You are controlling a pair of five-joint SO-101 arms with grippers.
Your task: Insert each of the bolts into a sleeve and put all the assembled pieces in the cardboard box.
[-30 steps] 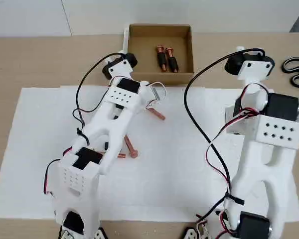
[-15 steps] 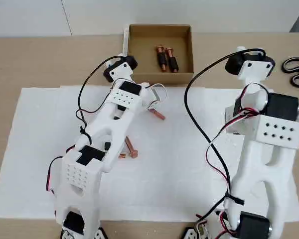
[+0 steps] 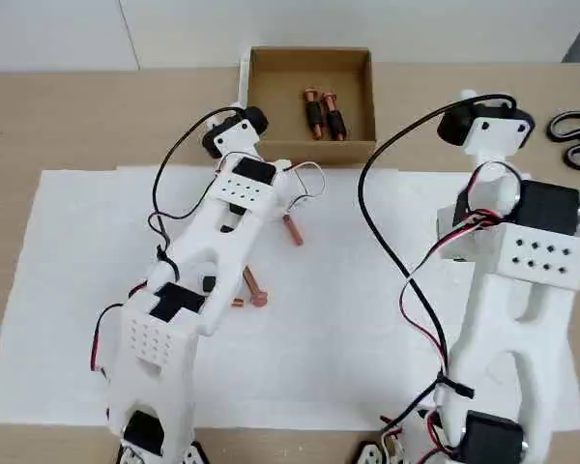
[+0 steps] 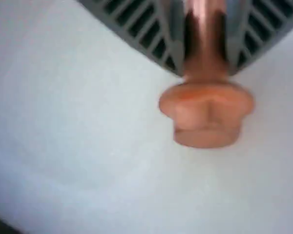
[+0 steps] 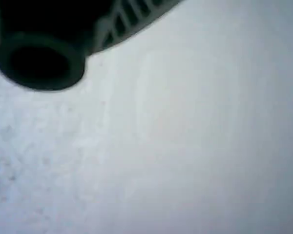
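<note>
My left gripper (image 3: pixel 288 213) is shut on a copper bolt (image 3: pixel 292 230) just above the white sheet, a little in front of the cardboard box (image 3: pixel 257 97). In the left wrist view the bolt's hex head (image 4: pixel 206 114) sticks out from between the grey ribbed fingers (image 4: pixel 136 29). Two assembled pieces (image 3: pixel 323 113) lie in the box. A loose bolt (image 3: pixel 254 287) and a small black sleeve (image 3: pixel 208 283) lie beside the left arm. The right arm (image 3: pixel 522 251) stands over the sheet's right side. Its wrist view has a black sleeve (image 5: pixel 39 62) held beside a ribbed finger (image 5: pixel 132 17).
A white sheet (image 3: pixel 348 329) covers most of the tan table. Black scissors (image 3: pixel 575 135) lie at the far right edge. A black cable loops from the right arm across the sheet's middle. Open sheet lies between the two arms.
The left gripper has turned slightly, so the held bolt has swung from slanting to the right to pointing nearly straight toward the front. The right arm has not moved.
</note>
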